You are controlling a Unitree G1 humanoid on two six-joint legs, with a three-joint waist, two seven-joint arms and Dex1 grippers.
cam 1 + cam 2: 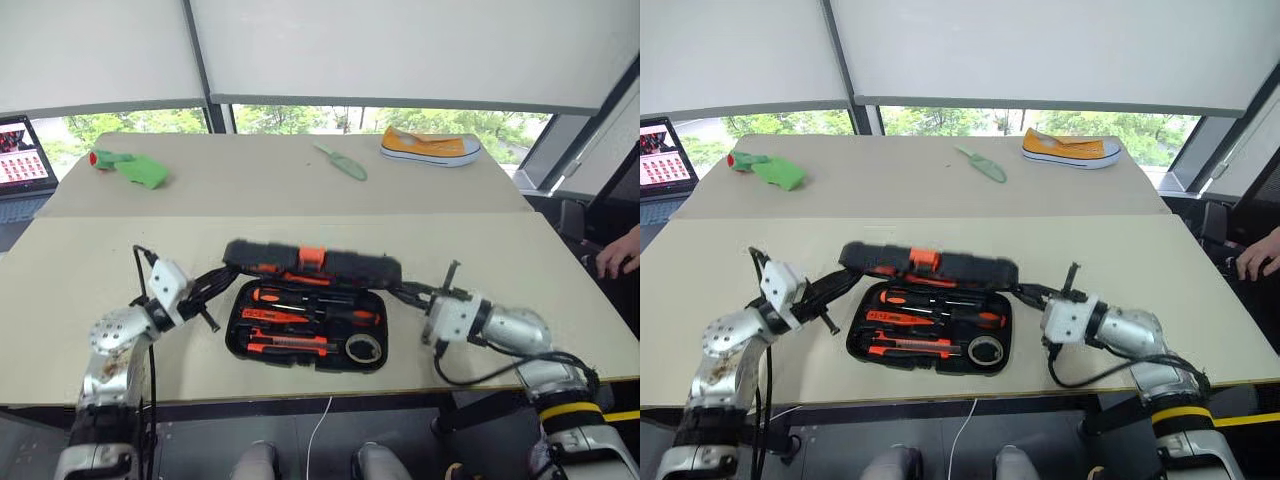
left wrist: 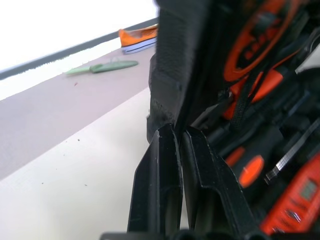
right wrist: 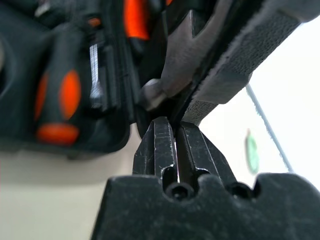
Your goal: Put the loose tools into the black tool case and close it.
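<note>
The black tool case [image 1: 240,340] lies open near the table's front edge, its lid [image 1: 350,266] raised partway over the tray, orange latch [image 1: 312,256] on top. In the tray's slots rest orange-and-black screwdrivers [image 1: 305,297], an orange-black utility knife [image 1: 285,346] and a small grey tape roll [image 1: 366,348]. My left gripper [image 1: 226,272] is shut on the lid's left end. In the left wrist view its fingertips [image 2: 162,132] pinch the lid's edge. My right gripper [image 1: 398,289] is shut on the lid's right end, its fingertips [image 3: 162,125] closed on that rim.
On the far table lie a green trowel [image 1: 341,161], a yellow shoe [image 1: 430,147] and a green object with a red tip [image 1: 130,167]. A laptop [image 1: 22,155] stands at far left. A person's hand [image 1: 620,250] rests at the table's right edge.
</note>
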